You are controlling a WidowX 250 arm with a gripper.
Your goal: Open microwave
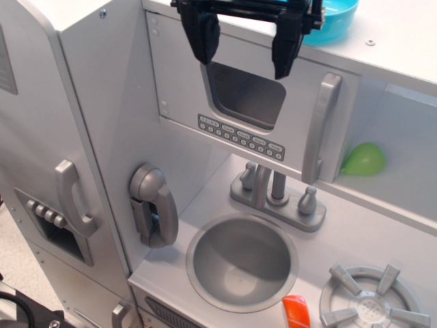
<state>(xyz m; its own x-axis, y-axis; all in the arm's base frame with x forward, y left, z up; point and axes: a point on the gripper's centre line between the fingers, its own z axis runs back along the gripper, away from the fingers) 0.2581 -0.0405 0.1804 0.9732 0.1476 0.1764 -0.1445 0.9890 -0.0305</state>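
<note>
gripper (246, 46): black all over, matte finish
fingers (201, 35): two, thick and blocky, tapering to rounded pointed tips
crossbar: black horizontal bracket joining both fingers at the top edge of view
finger surfaces: ridged and stepped on the outer sides
upper arm: out of frame

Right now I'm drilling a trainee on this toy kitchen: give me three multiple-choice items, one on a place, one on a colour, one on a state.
1. Where is the green pear?
A. in the sink
B. on the shelf right of the microwave door
C. on the burner

2. What colour is the bowl on top?
A. red
B. blue
C. yellow

3. How do the jaws of the gripper stand?
A. spread apart, holding nothing
C. shut on the handle
B. shut on the tap

Key: 1 B, it lies behind the handle, beside the microwave; 2 B, its rim is blue; 3 A, a gap shows between the fingers.
</note>
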